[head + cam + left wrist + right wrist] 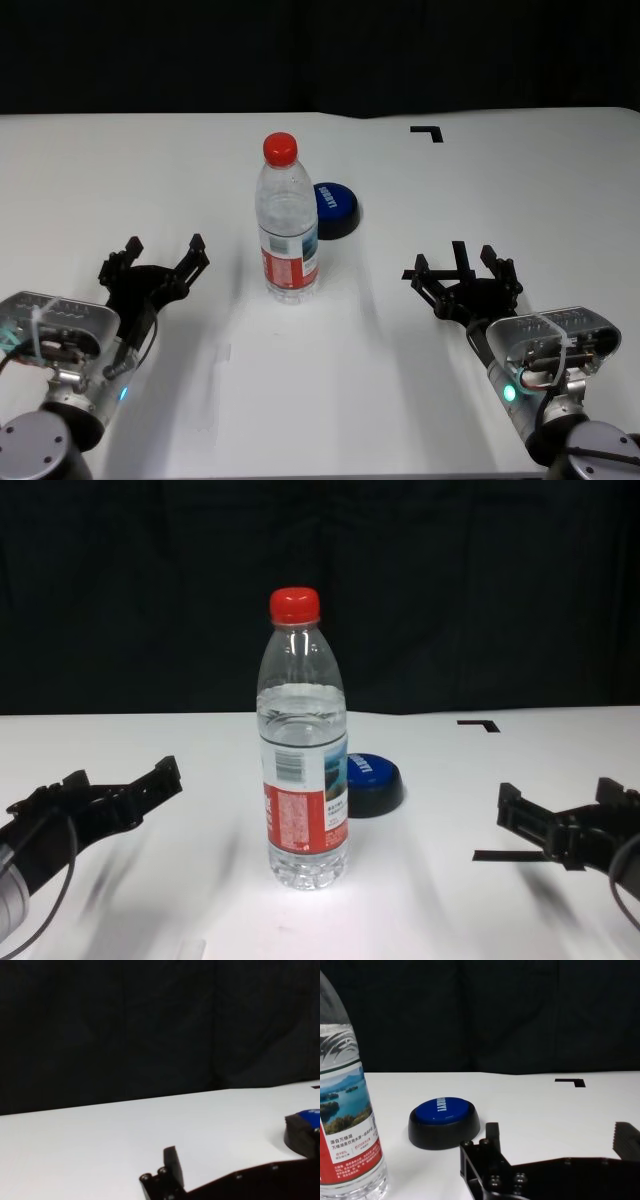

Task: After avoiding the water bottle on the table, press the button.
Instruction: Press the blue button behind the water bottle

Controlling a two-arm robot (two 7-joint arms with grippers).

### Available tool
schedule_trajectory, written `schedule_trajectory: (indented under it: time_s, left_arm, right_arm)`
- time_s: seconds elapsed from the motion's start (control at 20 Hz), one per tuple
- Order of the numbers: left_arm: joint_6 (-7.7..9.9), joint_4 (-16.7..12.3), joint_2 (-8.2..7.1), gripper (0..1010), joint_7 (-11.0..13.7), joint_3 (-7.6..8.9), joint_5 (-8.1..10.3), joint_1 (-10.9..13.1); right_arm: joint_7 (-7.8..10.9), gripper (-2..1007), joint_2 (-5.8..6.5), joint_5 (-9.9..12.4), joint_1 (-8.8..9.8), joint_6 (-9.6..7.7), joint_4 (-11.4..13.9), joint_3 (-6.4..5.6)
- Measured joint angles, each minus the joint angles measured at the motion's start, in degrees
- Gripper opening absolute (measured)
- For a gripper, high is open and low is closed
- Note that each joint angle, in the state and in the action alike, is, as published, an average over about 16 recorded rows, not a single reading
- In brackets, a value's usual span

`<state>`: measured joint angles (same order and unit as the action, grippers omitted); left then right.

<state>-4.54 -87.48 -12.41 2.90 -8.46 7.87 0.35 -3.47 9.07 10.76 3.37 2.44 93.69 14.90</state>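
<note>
The water bottle [287,220] stands upright mid-table, clear with a red cap and red-and-white label; it also shows in the chest view [303,752] and the right wrist view [345,1105]. The blue dome button [334,209] with a dark base sits just behind and to the right of the bottle, and also shows in the chest view [371,780], the right wrist view [443,1121] and the left wrist view [305,1130]. My left gripper [160,254] is open and empty, left of the bottle. My right gripper [462,268] is open and empty, right of the bottle.
The white table [120,170] ends at a black backdrop. A black L-shaped tape mark [428,131] lies at the far right. A black tape strip [500,855] lies by my right gripper.
</note>
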Motion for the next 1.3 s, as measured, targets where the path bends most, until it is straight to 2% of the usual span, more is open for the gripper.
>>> schedule_trajectory:
  time_s: [1.3]
  left_arm:
    - [0.00, 0.00, 0.00, 1003, 0.00, 0.00, 0.00, 0.00]
  right_arm:
    - [0.00, 1003, 0.00, 0.00, 0.00, 0.00, 0.00, 0.00]
